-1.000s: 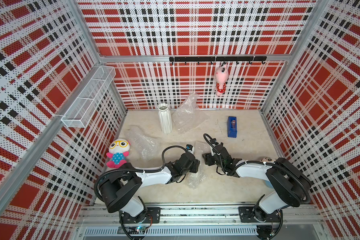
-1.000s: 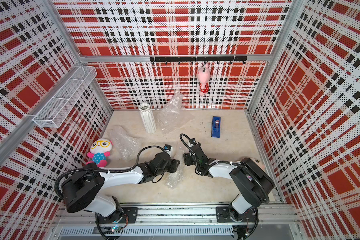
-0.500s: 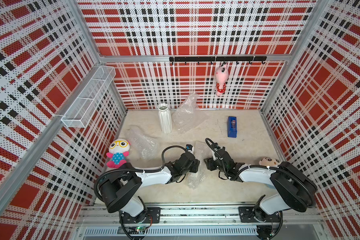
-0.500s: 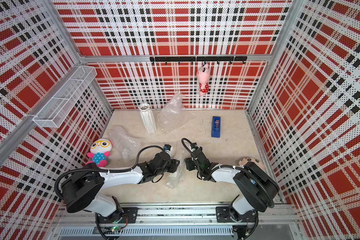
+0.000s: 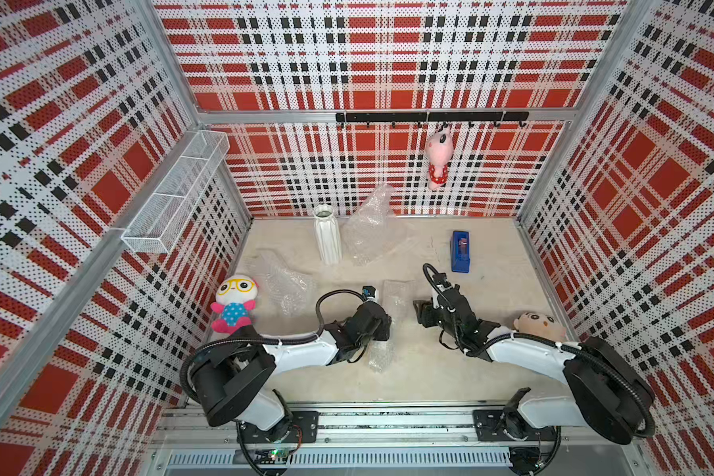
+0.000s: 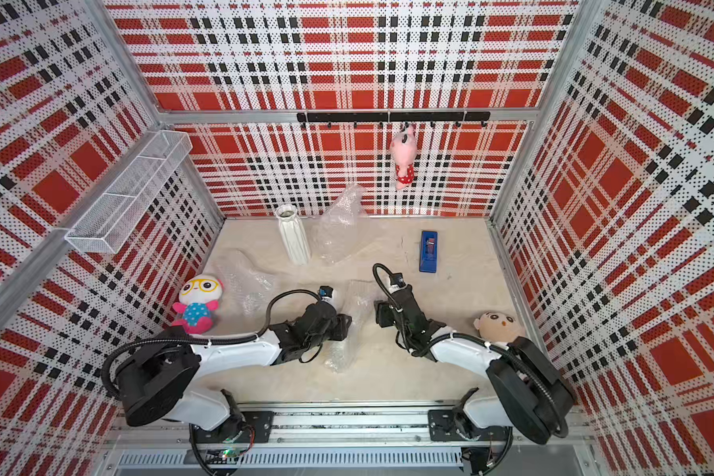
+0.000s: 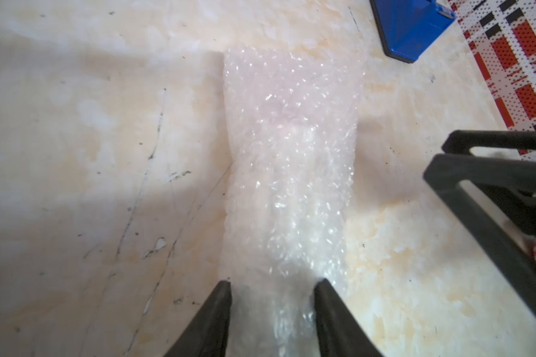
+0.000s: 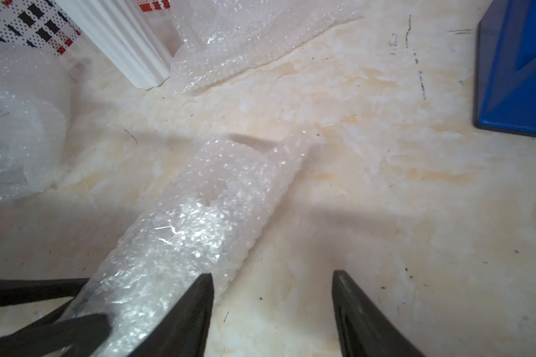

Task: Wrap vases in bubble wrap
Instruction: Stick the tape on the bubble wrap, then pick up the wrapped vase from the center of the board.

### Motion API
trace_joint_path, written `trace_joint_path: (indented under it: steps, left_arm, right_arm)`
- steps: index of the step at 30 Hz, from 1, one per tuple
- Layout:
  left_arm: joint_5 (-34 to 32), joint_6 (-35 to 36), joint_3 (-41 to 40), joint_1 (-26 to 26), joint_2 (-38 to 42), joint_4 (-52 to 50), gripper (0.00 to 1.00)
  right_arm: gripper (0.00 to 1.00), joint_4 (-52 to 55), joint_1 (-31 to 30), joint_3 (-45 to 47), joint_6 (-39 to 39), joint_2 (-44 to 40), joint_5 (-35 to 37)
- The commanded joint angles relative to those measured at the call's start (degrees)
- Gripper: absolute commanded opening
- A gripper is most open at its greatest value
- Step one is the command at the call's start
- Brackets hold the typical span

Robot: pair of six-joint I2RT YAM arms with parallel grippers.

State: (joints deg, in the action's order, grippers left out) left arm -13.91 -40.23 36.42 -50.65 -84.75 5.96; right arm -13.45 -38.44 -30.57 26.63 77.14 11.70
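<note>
Swinging outward, my right arm point(image 5: 520, 350) is uncovering the plush head point(image 5: 538, 325) beside it. My right claw point(image 8: 273, 278) is standing open and empty, one finger just beside the bubble wrap roll point(image 8: 205, 201). My left claw point(image 7: 273, 287) is gripping that roll mid-table. The ribbed white vase point(image 5: 327, 241) is standing upright near the back wall point(image 5: 367, 165).

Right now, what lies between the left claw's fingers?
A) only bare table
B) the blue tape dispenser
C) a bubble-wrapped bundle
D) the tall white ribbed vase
C: in the left wrist view the bubble-wrapped bundle runs between the fingers of the left claw, while the blue tape dispenser lies well apart from it.
</note>
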Motion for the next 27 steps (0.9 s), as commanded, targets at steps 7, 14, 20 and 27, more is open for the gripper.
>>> trace_joint_path:
  steps: [7, 14, 20, 27]
  left_arm:
    - [-2.7, -1.4, -3.4, -1.2, 3.1, -5.3, 0.49]
    - [5.1, -0.1, -4.0, 2.7, 5.0, -0.3, 0.64]
    - [10.6, 0.0, -3.2, 5.3, 5.4, 3.4, 0.94]
    - [13.8, 2.3, 0.0, 7.5, 0.6, 2.0, 0.98]
  right_arm:
    - [0.63, -3.9, 0.1, -1.6, 1.7, 8.8, -9.1]
    - [0.62, -13.5, -2.1, -1.8, 3.4, 16.1, -16.5]
    - [0.61, -14.5, -2.2, -2.2, 3.4, 17.9, -16.2]
    - [0.61, -14.1, -2.2, -2.0, 2.9, 17.7, -15.1]
